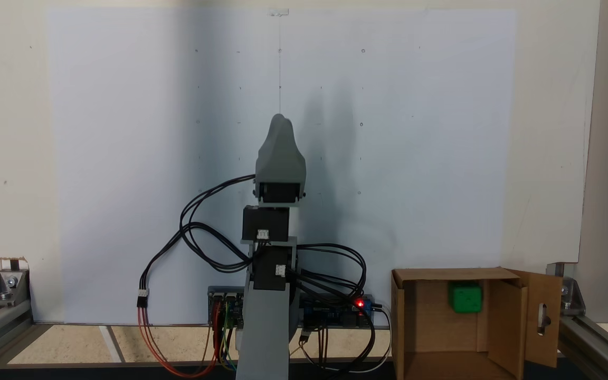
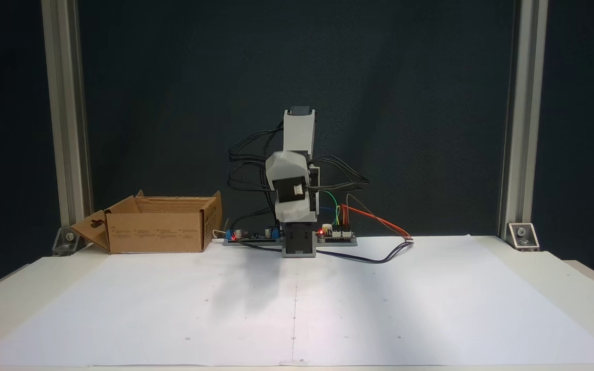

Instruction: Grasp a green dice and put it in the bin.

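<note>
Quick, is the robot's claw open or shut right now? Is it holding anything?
Gripper: cannot tell whether open or shut. It holds nothing; the green dice lies in the bin.

This looks like a lab or hobby robotics test rig rather than a home. A white paper sheet [image 2: 297,304] marked with small reference dots covers the table [image 2: 586,281], and aluminium extrusion posts [image 2: 513,118] with corner brackets [image 2: 523,236] frame it — a purpose-built cell. Bare circuit boards [image 2: 335,236] with lit red LEDs and loose jumper wires [image 1: 177,364] sit at the arm's base [image 2: 298,242], against a dark backdrop panel [image 2: 173,77].
</note>
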